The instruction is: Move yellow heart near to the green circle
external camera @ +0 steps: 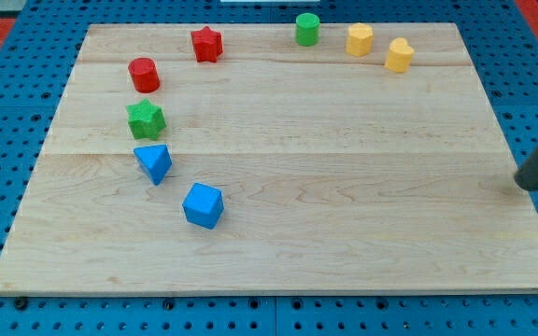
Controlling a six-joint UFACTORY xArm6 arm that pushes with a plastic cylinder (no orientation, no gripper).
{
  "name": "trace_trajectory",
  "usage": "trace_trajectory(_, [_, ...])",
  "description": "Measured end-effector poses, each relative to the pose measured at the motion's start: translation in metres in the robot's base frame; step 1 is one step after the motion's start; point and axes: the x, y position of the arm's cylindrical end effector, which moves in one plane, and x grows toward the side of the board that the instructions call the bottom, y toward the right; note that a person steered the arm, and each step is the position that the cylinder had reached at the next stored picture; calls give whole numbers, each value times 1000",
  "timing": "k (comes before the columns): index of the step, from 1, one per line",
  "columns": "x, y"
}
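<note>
The yellow heart [399, 55] lies near the board's top right. The green circle [307, 29] stands at the top edge, to the heart's left. A yellow hexagon [360, 39] sits between them. My tip [527, 184] comes in from the view's right edge and rests on the board's right side, well below and to the right of the yellow heart, touching no block.
A red star [207, 44] and a red circle [144, 74] lie at the top left. A green star [146, 119], a blue triangle [154, 162] and a blue cube [203, 205] run down the left side. The wooden board [325, 187] sits on a blue pegboard.
</note>
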Motion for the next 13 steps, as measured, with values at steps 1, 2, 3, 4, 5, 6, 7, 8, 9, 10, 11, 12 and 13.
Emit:
trace_trajectory(1, [-84,-21])
trace_trajectory(2, [-187,-36])
trace_trajectory(3, [-229,-40])
trace_trajectory(4, [-231,-71])
trace_trajectory(5, [-187,-138])
trace_trajectory(6, [-178,-213])
trace_trajectory(7, [-178,-214])
trace_trajectory(8, [-178,-226])
trace_trajectory(9, [-177,-259])
trace_trajectory(10, [-177,-259])
trace_trajectory(11, [-150,-244])
trace_trajectory(12, [-148,-295])
trace_trajectory(13, [-181,-285])
